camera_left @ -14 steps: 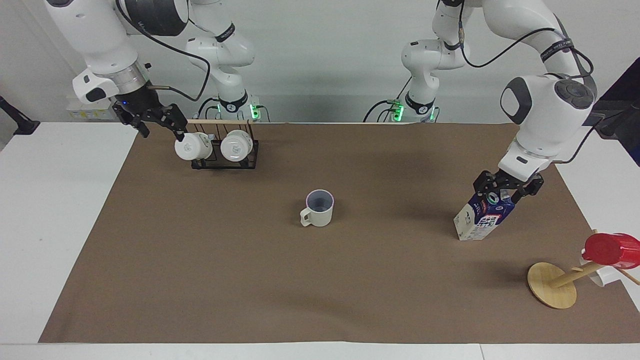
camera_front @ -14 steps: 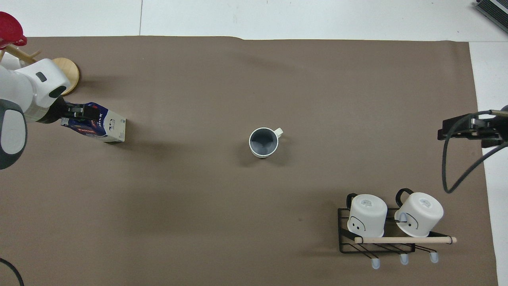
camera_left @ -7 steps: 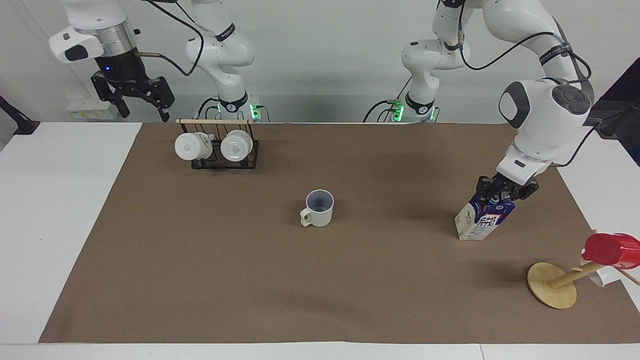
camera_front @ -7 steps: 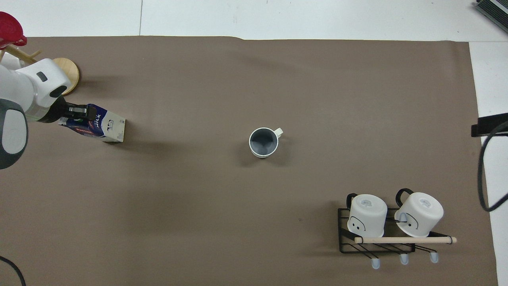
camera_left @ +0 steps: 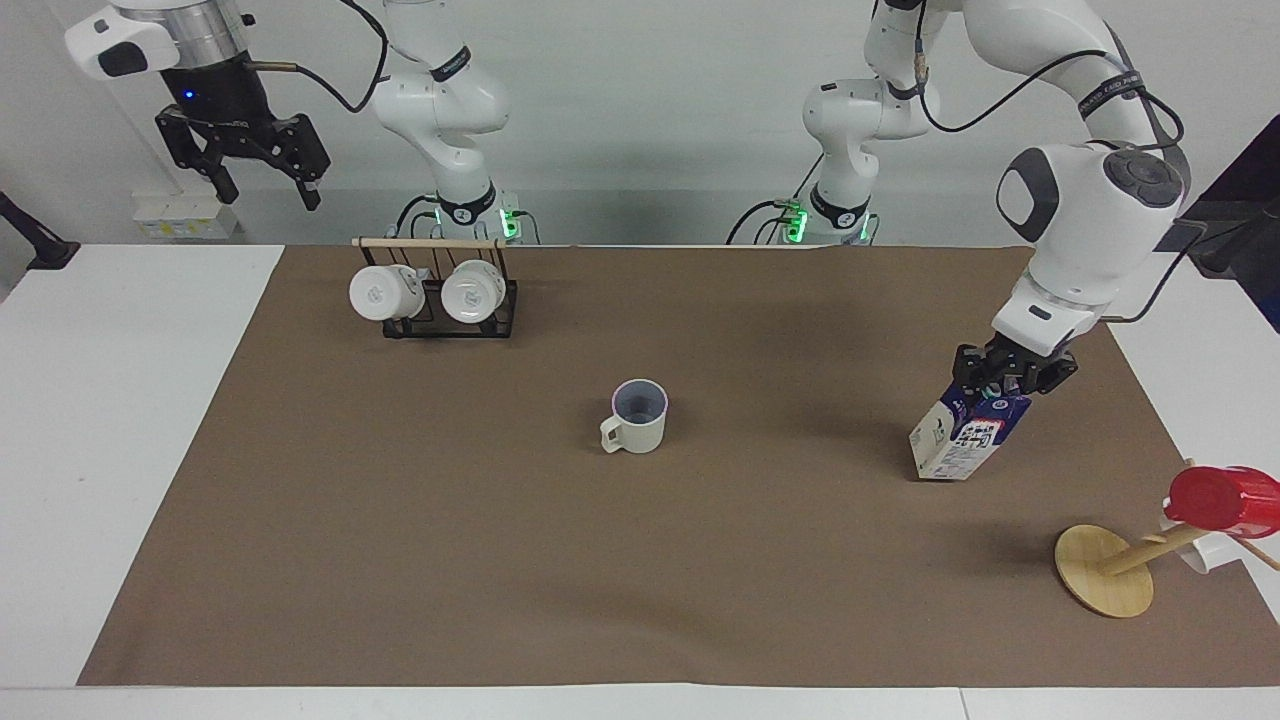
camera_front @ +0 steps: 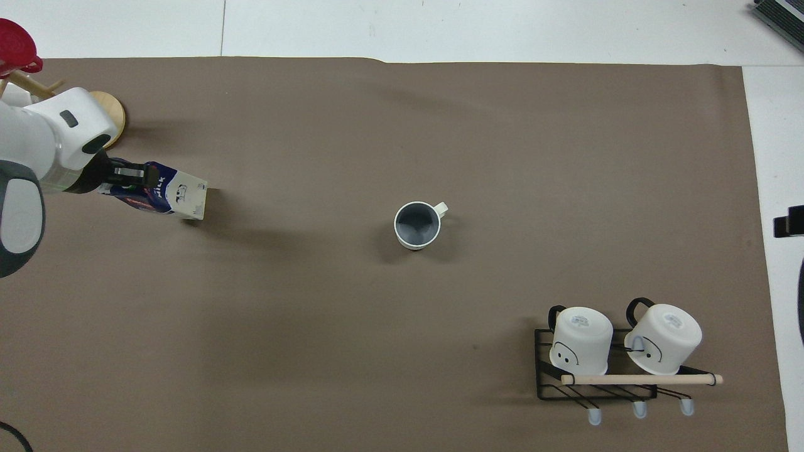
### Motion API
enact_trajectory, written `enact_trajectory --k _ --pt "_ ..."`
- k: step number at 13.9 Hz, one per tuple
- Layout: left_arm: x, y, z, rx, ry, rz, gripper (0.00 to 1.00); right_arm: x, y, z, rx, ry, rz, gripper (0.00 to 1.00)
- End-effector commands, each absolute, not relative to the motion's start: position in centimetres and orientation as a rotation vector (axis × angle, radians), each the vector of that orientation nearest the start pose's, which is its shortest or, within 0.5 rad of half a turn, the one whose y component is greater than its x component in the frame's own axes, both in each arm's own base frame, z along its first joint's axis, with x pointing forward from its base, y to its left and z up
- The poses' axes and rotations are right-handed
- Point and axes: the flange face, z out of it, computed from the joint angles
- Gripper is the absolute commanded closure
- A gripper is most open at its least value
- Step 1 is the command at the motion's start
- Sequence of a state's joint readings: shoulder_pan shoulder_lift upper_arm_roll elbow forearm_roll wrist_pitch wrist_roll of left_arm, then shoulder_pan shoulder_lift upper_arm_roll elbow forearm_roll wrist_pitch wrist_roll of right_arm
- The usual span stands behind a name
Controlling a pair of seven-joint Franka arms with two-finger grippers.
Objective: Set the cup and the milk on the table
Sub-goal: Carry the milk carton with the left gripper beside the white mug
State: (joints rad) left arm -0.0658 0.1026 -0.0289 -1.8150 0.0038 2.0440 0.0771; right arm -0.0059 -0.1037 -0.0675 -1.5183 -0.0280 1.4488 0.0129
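Cream-beige, your cup (camera_left: 637,416) stands mid-mat on the table (camera_left: 130,400), the milk (camera_left: 966,436) upright at its 3 o'clock, top clamped in your left gripper (camera_left: 1010,385), while your right gripper (camera_left: 262,172) waits spread wide at 11.

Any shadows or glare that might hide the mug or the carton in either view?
Facing view: the cream-beige mug throws a soft, faint shadow on the brown paper-like mat; no glare. Overhead view: the blue-and-white milk carton, upright in the left tool, casts a diffuse shadow toward the mug; both read clearly.
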Motion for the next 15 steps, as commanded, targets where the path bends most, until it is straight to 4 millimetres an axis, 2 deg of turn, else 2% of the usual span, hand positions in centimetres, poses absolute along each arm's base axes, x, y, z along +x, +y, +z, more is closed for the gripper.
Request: enact_trajectory --k 1,5,7,8,10,12,15 --pt "58.9 -11.1 49.8 -3.134 0.248 -0.186 0.90 50.5 -3.8 67.5 -3.159 0.094 -0.001 0.00" --pt "56.3 -22.0 48.7 -3.153 0.140 -0.177 0.90 50.7 -3.1 67.5 -3.160 0.081 -0.026 0.00" --pt "54.8 -25.6 48.6 -3.139 0.113 -0.189 0.90 50.6 -3.0 67.4 -3.149 0.079 -0.012 0.00" --pt "54.3 -27.5 47.7 -3.140 0.114 -0.176 0.90 50.6 -3.0 67.4 -3.147 0.081 -0.012 0.00" --pt "53.8 -30.8 47.1 -3.138 0.066 -0.184 0.90 50.6 -2.9 67.5 -3.146 0.081 -0.012 0.00" --pt "53.0 -33.1 47.4 -3.141 0.048 -0.202 0.90 50.6 -3.0 67.4 -3.145 0.081 -0.004 0.00" --pt "52.6 -34.6 46.0 -3.137 0.084 -0.185 0.90 50.5 -3.0 67.5 -3.146 0.064 -0.007 0.00"
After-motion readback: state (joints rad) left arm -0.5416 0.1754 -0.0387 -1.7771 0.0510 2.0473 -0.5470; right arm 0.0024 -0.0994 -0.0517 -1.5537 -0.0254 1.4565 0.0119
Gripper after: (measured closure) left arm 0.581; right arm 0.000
